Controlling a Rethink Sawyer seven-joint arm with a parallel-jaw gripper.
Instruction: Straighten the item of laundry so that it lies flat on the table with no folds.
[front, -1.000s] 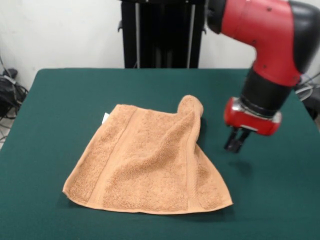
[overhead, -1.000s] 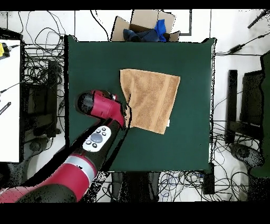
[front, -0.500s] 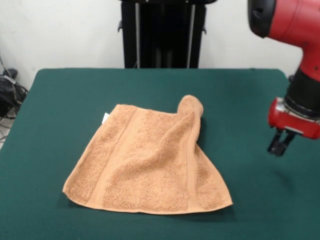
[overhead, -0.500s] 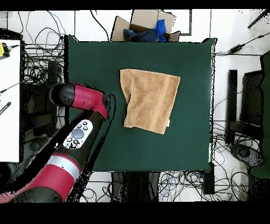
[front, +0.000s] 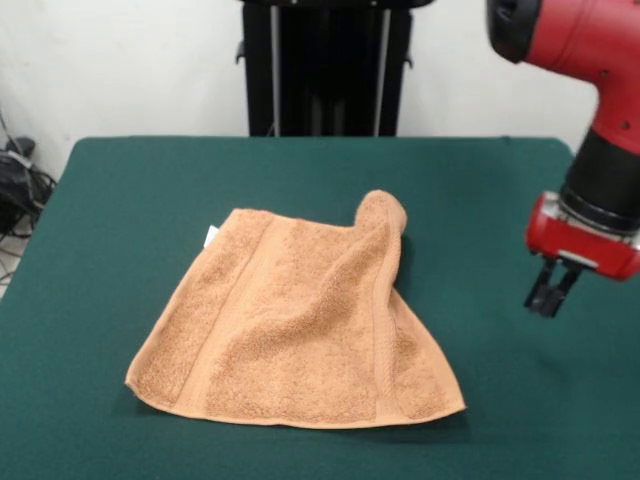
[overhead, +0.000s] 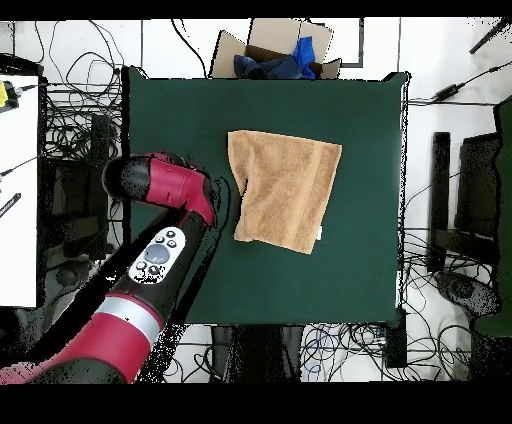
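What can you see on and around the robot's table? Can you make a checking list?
Surface: green table, bare apart from the towel.
Job's things: tan towel, mostly spread, one far corner bunched up in a fold.
Clutter: nothing seen on the table.
End effector: beside the towel, not touching it, holding nothing.
Cables: many on the floor.
Surroundings: cardboard box with blue cloth beyond one table edge.

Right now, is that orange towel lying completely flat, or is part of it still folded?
Not flat. Most of the towel is spread on the green table, but its far right corner is bunched up into a raised fold.
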